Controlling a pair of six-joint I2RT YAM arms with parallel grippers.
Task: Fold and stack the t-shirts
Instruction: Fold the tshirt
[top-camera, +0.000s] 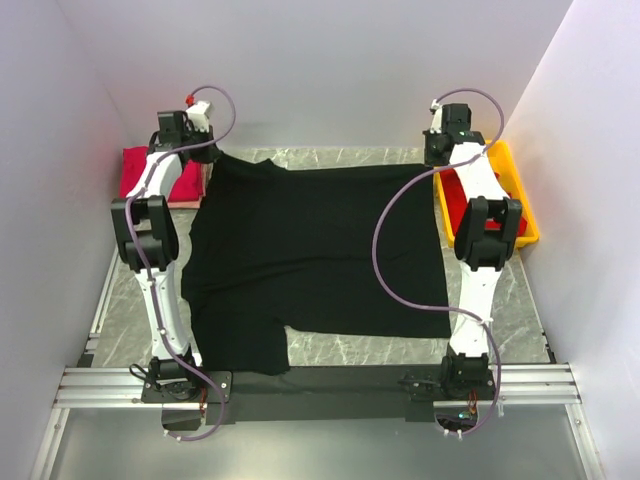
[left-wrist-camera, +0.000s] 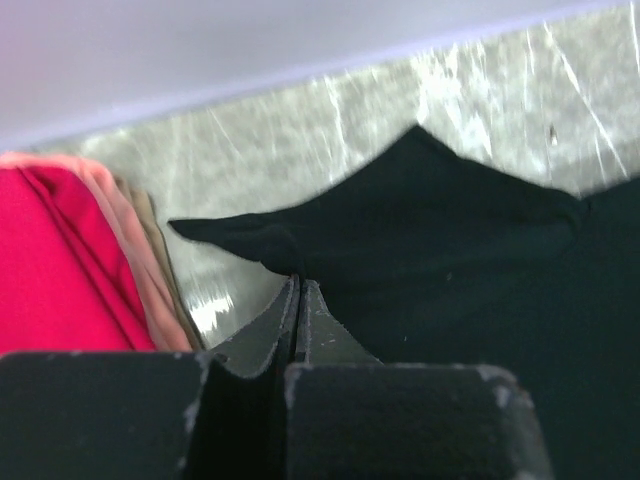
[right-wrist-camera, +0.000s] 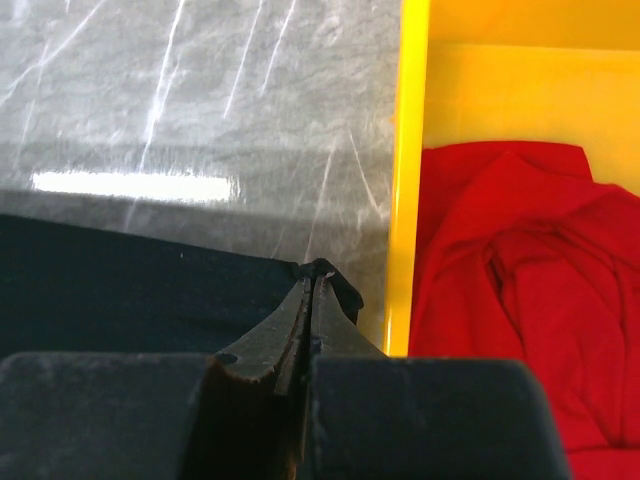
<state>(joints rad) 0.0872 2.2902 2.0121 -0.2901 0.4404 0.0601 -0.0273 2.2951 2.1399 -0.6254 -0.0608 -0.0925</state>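
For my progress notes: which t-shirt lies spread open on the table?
The black t-shirt; the folded red t-shirt sits far left, the crumpled red t-shirt lies in the yellow tray.

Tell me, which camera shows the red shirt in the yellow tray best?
The right wrist view: the crumpled red shirt lies in the yellow tray, seen up close. The top view shows only slivers beside the right arm. The left wrist view misses it, showing a different folded red pile.

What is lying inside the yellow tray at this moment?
A crumpled red t-shirt lies in the yellow tray. Whether more shirts lie beneath it is hidden by the cloth.
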